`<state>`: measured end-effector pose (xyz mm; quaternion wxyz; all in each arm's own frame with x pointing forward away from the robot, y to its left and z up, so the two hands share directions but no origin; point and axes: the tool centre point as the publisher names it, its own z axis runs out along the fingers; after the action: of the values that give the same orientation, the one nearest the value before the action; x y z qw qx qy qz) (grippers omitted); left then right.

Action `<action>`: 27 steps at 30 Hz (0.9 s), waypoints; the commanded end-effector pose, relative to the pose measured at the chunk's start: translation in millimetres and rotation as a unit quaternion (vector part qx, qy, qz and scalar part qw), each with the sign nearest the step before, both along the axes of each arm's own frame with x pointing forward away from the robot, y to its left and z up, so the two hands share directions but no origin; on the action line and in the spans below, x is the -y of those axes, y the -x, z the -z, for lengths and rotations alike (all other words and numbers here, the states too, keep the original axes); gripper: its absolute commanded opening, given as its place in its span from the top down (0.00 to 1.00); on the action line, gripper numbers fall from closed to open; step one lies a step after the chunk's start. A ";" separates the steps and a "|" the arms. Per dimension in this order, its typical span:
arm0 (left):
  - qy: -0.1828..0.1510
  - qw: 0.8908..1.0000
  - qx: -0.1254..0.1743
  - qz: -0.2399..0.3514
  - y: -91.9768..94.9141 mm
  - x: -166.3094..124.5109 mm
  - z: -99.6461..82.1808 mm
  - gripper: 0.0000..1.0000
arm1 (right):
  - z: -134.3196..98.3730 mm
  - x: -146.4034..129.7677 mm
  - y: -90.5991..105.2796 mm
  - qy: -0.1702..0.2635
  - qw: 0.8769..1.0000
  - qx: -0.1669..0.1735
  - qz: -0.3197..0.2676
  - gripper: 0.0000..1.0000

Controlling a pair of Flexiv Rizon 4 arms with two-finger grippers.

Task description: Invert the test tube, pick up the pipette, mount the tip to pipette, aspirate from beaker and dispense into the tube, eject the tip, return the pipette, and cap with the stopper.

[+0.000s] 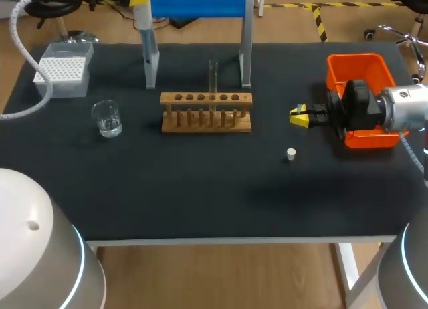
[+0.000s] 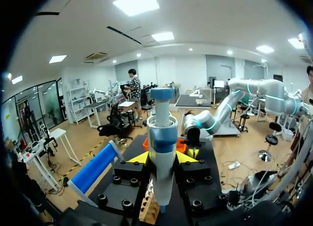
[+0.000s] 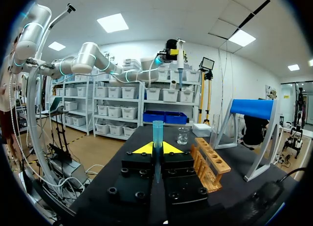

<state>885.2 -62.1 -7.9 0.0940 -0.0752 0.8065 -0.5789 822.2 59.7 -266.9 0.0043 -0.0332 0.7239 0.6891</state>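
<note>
My left gripper (image 2: 162,160) is shut on the blue-and-white pipette (image 2: 162,133), holding it high over the table's back left (image 1: 142,18). My right gripper (image 1: 301,115) hovers at the right, beside the orange bin (image 1: 361,71), shut on a blue pipette tip (image 3: 157,133) that stands out past its fingers. A clear test tube (image 1: 213,75) stands upright in the wooden rack (image 1: 206,112). The glass beaker (image 1: 107,118) with a little liquid is at the left. A small white stopper (image 1: 291,154) lies in front of the right gripper.
A white tip box (image 1: 63,71) sits at the back left. The pipette stand with its blue bar (image 1: 197,3) straddles the back middle, behind the rack. The dark table top (image 1: 200,188) stretches to the near edge.
</note>
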 end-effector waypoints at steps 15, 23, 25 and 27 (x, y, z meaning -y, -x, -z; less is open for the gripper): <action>0.023 1.000 -0.002 -0.004 67.4 49.4 3.1 1.00 | 0.1 0.8 -0.5 0.000 1.000 0.000 -0.002 1.00; 0.034 0.999 -0.001 0.022 80.9 65.3 -3.8 1.00 | 0.1 0.8 -0.5 0.000 1.000 0.000 -0.002 1.00; 0.037 0.999 -0.007 0.026 81.6 67.5 -2.9 1.00 | 0.1 0.8 -0.5 0.000 1.000 0.000 -0.002 1.00; 0.035 0.999 -0.007 0.031 82.2 69.7 -0.6 1.00 | 0.1 0.8 -0.5 0.000 1.000 0.000 -0.002 1.00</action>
<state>799.4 -130.6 -5.5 0.0710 -0.0613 0.7882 -0.6082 822.2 59.7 -266.9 0.0043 -0.0333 0.7238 0.6891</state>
